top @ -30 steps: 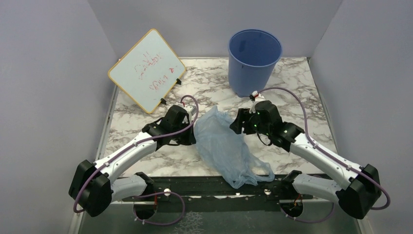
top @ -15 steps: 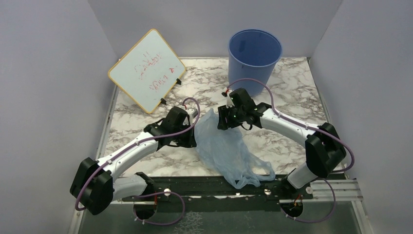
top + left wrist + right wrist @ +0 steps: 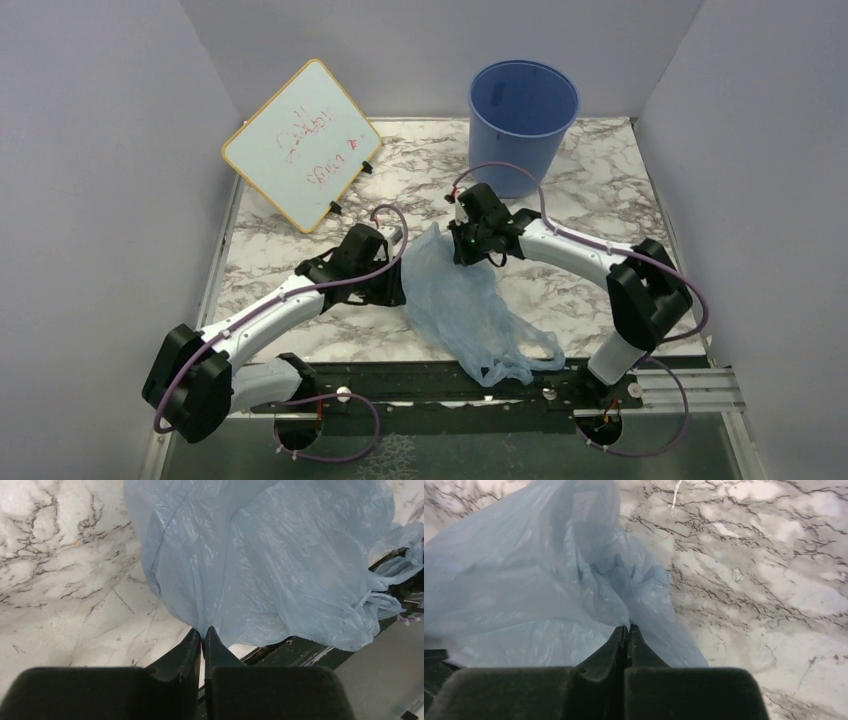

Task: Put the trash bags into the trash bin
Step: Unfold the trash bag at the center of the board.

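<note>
Since a second ago: swung inward with the right arm, elbow now folded up high, carrying the right gripper (image 3: 463,243) from the bag's right side to its far upper edge. Hardly any shift on the left arm. Trash bag (image 3: 462,308) drawn a little narrower at the top, otherwise lying as before.

Right gripper fingers (image 3: 616,645) pressed fully together, with a fold of the thin light-blue film pinched at the tips. The left gripper (image 3: 398,283): slightly open and opening at the bag's left edge, creases in the film running into the tips in the left wrist view.

Bag spread out on the marble table top (image 3: 600,200) between the two grippers, its near end with the handle loops trailing over the table's near edge onto the dark rail (image 3: 440,375).

Blue trash bin (image 3: 522,125) upright at the back of the table, beyond the right gripper, apart from the bag, mouth open upward.

Whiteboard (image 3: 300,143) with red writing at back left, turned diamond-wise.
</note>
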